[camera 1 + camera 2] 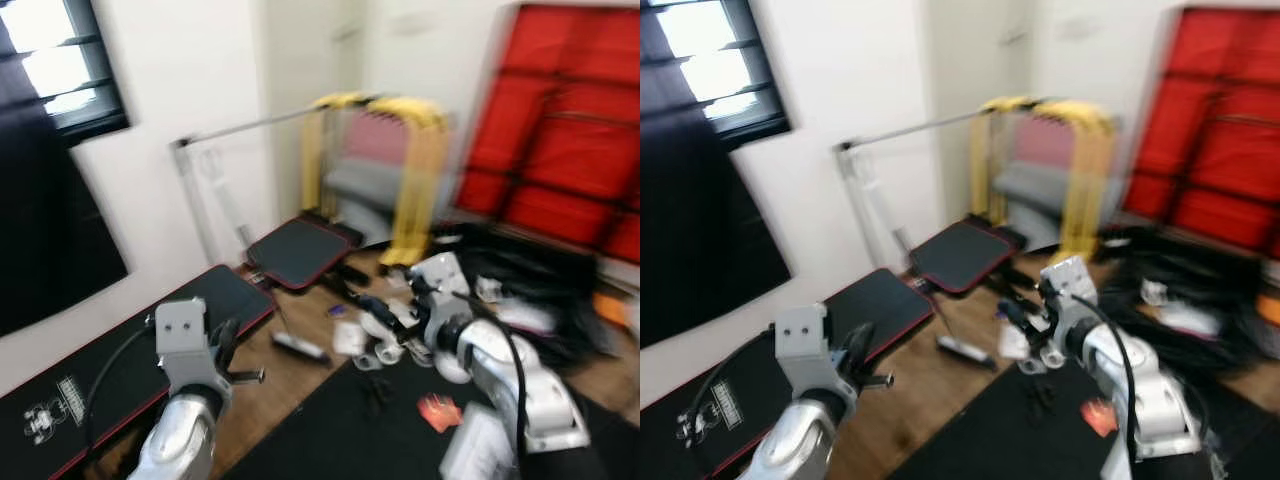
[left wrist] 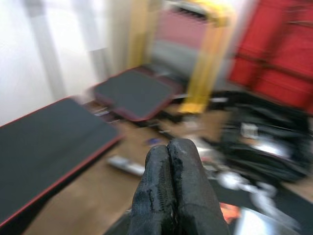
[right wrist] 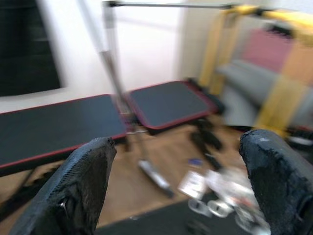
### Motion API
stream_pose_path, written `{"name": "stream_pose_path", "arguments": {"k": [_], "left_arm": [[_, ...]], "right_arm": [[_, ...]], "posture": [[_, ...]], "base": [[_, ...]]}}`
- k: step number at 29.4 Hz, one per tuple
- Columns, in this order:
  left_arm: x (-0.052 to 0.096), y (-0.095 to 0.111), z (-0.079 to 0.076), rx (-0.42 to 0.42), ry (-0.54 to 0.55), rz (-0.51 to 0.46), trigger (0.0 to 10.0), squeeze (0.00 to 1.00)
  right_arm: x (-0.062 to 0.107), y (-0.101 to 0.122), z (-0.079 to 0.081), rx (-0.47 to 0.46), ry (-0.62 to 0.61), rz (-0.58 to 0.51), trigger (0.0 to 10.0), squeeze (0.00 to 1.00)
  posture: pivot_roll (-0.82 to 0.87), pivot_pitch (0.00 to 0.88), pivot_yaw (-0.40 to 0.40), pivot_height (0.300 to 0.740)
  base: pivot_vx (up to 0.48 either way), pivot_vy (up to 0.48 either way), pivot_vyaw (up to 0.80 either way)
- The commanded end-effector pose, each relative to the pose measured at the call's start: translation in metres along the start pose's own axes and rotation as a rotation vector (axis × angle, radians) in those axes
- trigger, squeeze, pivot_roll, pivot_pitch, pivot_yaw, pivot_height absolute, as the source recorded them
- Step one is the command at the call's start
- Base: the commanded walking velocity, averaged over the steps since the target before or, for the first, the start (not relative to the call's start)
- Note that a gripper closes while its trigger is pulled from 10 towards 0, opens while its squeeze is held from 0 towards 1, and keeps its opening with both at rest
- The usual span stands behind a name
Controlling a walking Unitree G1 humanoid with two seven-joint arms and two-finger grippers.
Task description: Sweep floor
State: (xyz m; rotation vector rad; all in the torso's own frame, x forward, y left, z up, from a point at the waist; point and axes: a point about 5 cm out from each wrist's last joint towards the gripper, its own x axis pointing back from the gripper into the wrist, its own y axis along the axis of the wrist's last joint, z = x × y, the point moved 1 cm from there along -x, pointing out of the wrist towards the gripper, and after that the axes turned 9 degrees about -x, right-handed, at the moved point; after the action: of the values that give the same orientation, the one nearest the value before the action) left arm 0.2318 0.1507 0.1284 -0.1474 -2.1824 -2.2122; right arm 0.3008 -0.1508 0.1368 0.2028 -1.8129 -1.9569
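The broom (image 3: pixel 146 166) lies at frame centre on the wood floor, handle slanting up toward the wall; the spread-fingered right gripper (image 3: pixel 171 196) faces it, nearer than the clenched left gripper (image 2: pixel 173 191).

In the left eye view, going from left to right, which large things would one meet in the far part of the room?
Dark window with slats → black red-edged padded mat → yellow metal frame → red panel with dark bars.
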Motion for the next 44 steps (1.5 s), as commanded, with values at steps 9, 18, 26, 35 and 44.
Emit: {"name": "stream_pose_path", "arguments": {"k": [9,18,26,35,44], "left_arm": [[-0.0014,-0.0033,-0.0038,-0.045,-0.053,-0.007,10.0,0.00],[-0.0011,-0.0030,-0.0037,-0.065,-0.050,-0.021,10.0,0.00],[-0.0002,-0.0026,-0.0035,-0.073,-0.058,-0.030,10.0,0.00],[-0.0006,-0.0016,-0.0065,-0.075,-0.077,-0.049,10.0,0.00],[-0.0055,-0.0003,-0.0092,-0.073,-0.087,-0.067,10.0,0.00]], "right_arm": [[-0.0048,0.0013,0.0086,-0.012,0.024,-0.021,10.0,0.00],[-0.0063,0.0022,0.0098,-0.021,0.018,-0.031,10.0,0.00],[-0.0067,0.0040,0.0104,-0.001,0.004,-0.055,10.0,0.00],[-0.0068,0.0042,0.0095,0.022,-0.012,-0.067,10.0,0.00],[-0.0091,0.0036,0.0086,0.018,-0.017,-0.065,10.0,0.00]], "posture": [[-0.07,0.000,-0.057,0.740],[-0.06,0.000,-0.055,0.740],[-0.07,0.000,-0.051,0.740],[-0.08,0.000,-0.050,0.740],[-0.09,0.000,-0.049,0.740]], "base": [[0.000,0.000,-0.80],[0.000,0.000,-0.80],[0.000,0.000,-0.50],[0.209,0.000,-0.36],[0.369,0.000,-0.27]]}}
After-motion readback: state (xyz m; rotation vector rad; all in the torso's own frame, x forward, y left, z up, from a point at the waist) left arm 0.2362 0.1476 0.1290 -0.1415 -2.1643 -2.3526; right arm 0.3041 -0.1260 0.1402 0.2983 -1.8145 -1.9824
